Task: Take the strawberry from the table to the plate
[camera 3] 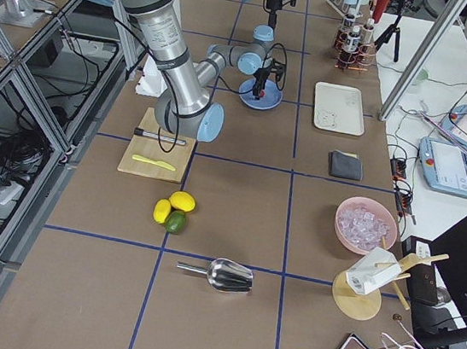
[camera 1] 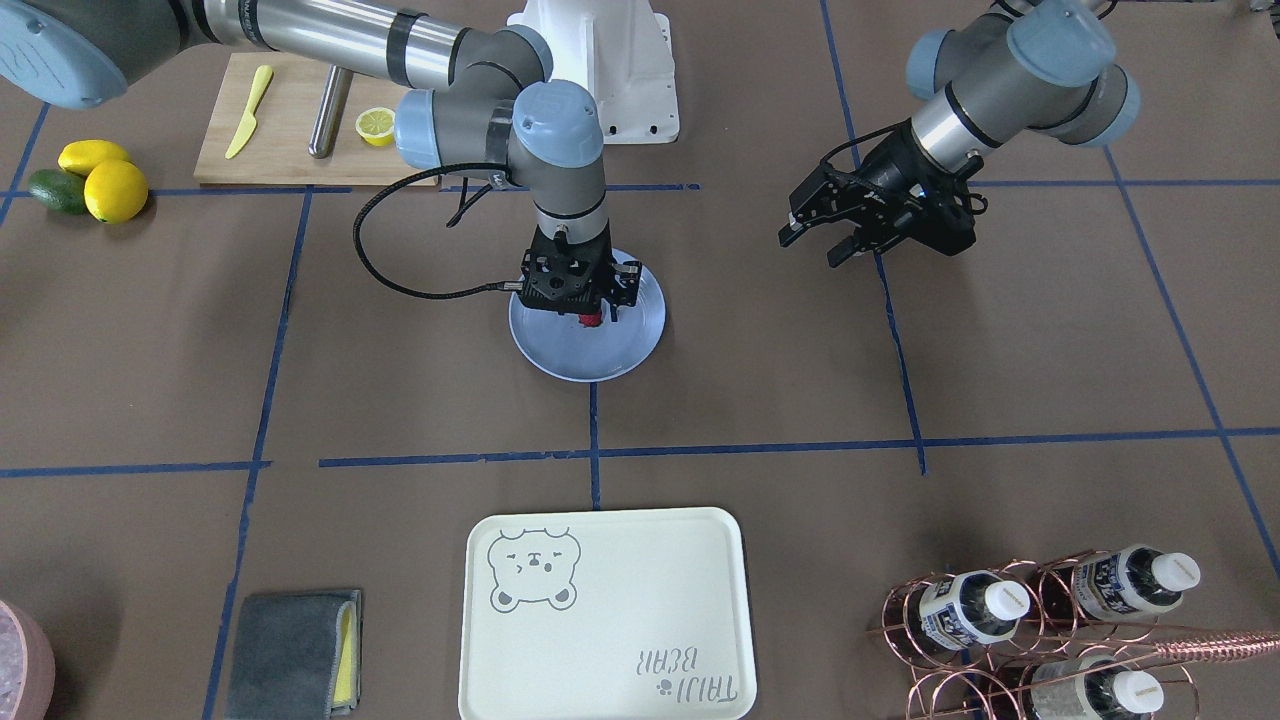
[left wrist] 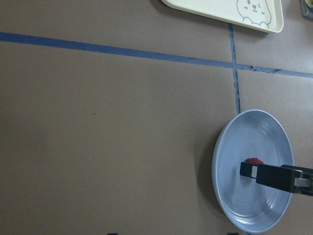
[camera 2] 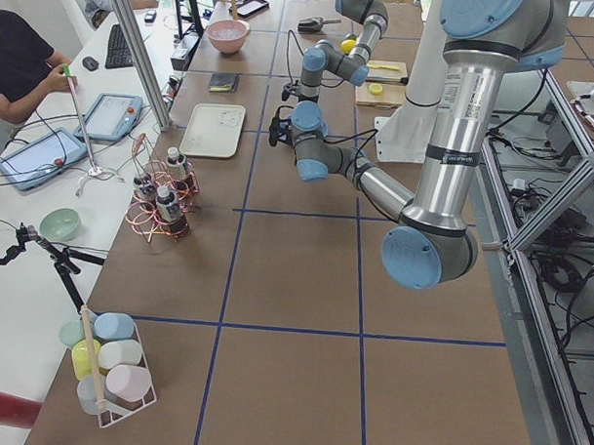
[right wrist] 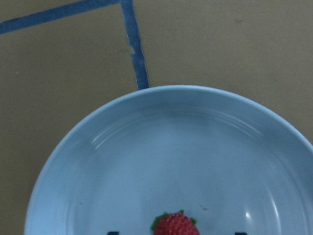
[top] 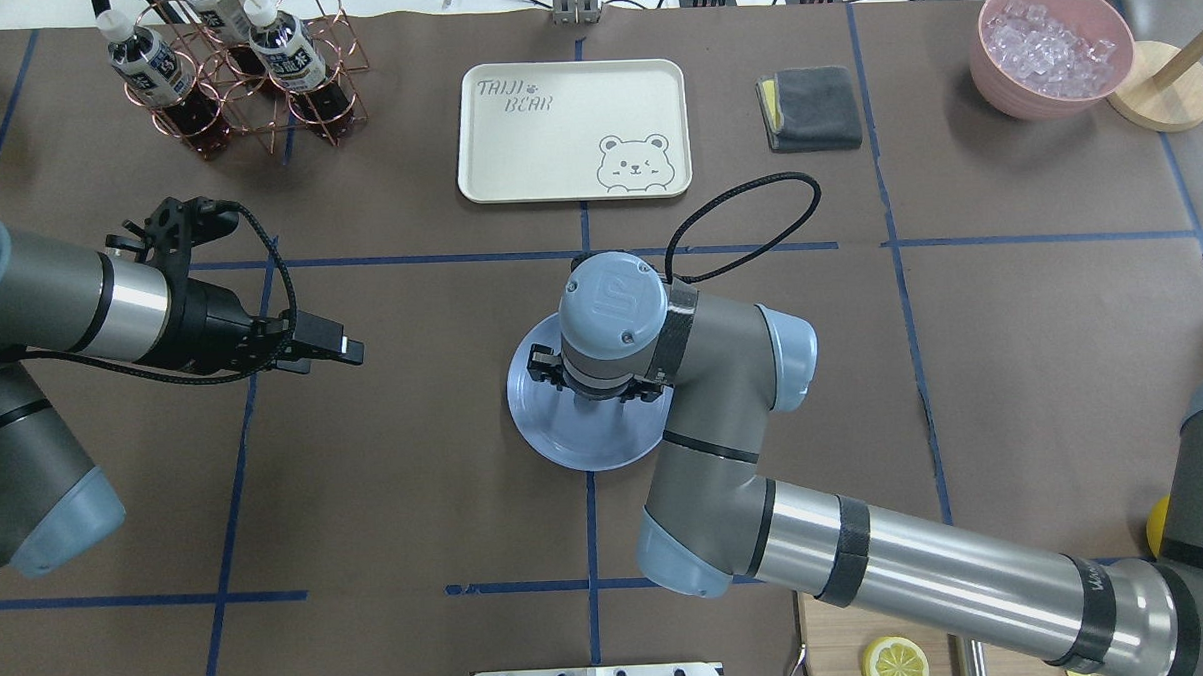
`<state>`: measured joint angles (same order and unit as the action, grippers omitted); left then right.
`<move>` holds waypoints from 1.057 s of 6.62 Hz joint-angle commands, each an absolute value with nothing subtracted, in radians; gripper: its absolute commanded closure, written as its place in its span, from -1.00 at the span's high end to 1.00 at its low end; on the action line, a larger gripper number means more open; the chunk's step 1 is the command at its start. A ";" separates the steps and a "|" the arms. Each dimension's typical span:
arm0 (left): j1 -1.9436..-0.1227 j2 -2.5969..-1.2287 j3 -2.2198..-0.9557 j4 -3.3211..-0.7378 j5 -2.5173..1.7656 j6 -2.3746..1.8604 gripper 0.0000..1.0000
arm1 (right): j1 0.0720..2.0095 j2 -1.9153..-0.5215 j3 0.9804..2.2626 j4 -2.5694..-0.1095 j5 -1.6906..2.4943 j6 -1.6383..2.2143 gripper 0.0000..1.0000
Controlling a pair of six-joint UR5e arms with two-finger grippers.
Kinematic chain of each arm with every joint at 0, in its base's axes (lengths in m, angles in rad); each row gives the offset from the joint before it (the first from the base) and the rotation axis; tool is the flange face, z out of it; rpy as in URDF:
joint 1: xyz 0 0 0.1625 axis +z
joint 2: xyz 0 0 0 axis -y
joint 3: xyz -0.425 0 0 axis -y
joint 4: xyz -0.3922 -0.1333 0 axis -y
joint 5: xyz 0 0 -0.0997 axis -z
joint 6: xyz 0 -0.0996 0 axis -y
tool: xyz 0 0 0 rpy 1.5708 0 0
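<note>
My right gripper (camera 1: 596, 310) hangs low over the plate (camera 1: 585, 358), jaws parted and gripping nothing. The strawberry (right wrist: 175, 225) lies on the plate between them, untouched, its green top toward 12 o'clock in my right wrist view. The plate rests on the table (camera 1: 760, 340). From the front-facing camera, my left gripper (camera 1: 818, 245) hovers at 3 o'clock from the plate, well apart, jaws spread and empty. The bear-print tray (camera 1: 610, 640) lies at 6 o'clock and the cutting board (camera 1: 290, 150) at 11.
</note>
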<state>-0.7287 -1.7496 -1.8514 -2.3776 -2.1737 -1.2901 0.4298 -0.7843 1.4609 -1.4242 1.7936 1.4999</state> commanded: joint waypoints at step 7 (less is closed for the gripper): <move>-0.747 -1.660 -1.842 -2.379 -2.178 -1.143 0.78 | 1.004 -1.530 1.930 -1.417 2.210 0.646 1.00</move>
